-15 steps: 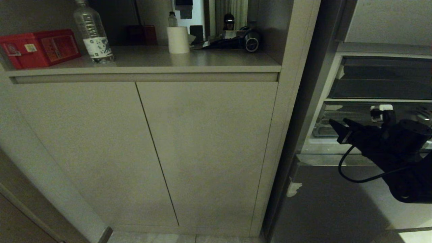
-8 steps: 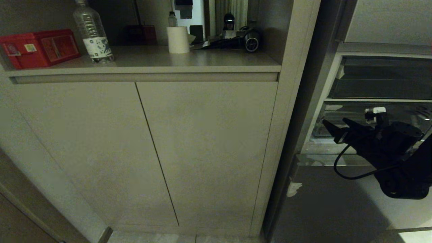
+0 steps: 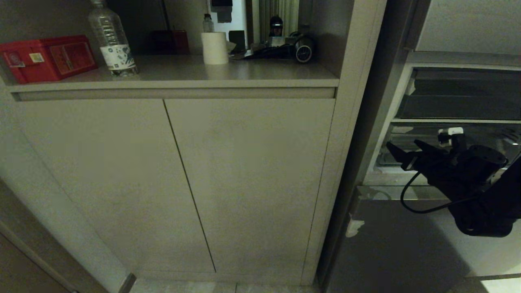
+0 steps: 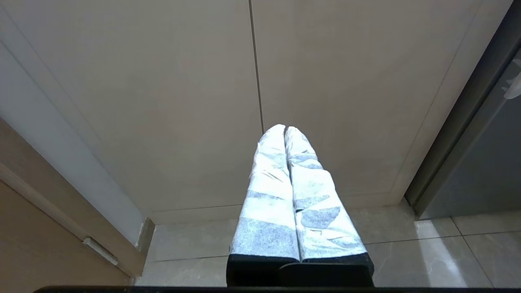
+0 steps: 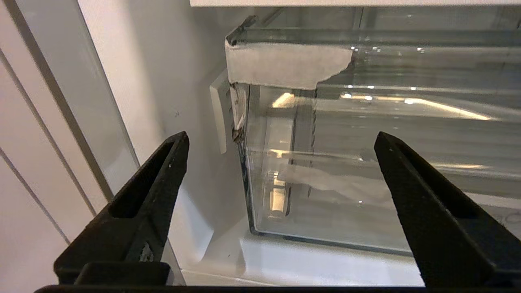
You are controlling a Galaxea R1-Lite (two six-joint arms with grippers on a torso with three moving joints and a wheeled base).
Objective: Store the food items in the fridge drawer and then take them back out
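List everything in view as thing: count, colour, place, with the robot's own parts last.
red box: one, red, left end of the counter
water bottle: one, clear with a pale label, counter, right of the box
paper roll: one, white, mid-counter
small bottle: one, clear, behind the roll
cabinet doors: two, beige, shut, below the counter
fridge drawer: one, clear, white tape at its top corner, inside the open fridge on the right
food items: none visible
left gripper: one, fingers wrapped in pale tape, shut, low before the cabinet
right gripper: one, black, open and empty, facing the drawer's front corner
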